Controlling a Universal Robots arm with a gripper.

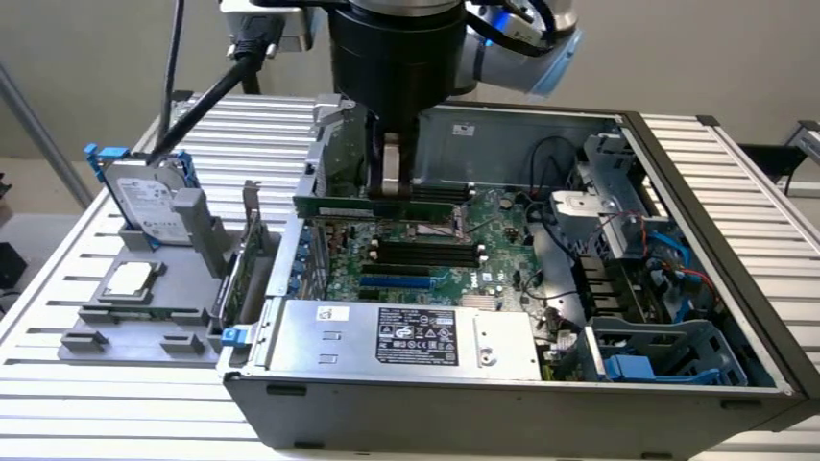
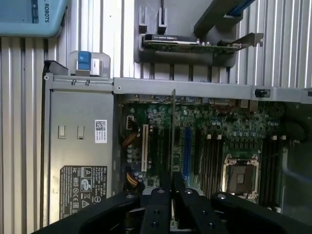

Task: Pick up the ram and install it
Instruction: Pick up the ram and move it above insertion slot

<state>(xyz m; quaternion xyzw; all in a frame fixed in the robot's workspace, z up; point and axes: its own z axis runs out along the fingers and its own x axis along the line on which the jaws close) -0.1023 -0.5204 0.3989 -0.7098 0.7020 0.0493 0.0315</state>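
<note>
We see the black pincer (image 1: 391,192) closed on the ram (image 1: 333,207), a long, thin green circuit-board stick, gripping it near its middle. The ram hangs level over the open grey computer case (image 1: 717,288), above the green motherboard (image 1: 500,235) and on the power supply side of its long black memory slots (image 1: 423,252). It does not touch the board. In the wrist view the ram (image 2: 173,131) appears edge-on as a thin line rising from the pincer (image 2: 171,184), parallel to the slots.

The word "ROBOTS" reads on a light-blue housing (image 2: 34,17) in the wrist view. The silver power supply box (image 1: 321,336) carries a black label (image 1: 417,338) with warning symbols and small white print that we cannot read. It also has a small white sticker with a square code (image 2: 101,131).

On the ribbed metal worktop (image 1: 77,384), at the exterior view's left, a grey holder (image 1: 141,317) carries a labelled silver hard drive (image 1: 148,202), a square silver processor chip (image 1: 132,279) and an upright green card with a metal bracket (image 1: 244,259).
</note>
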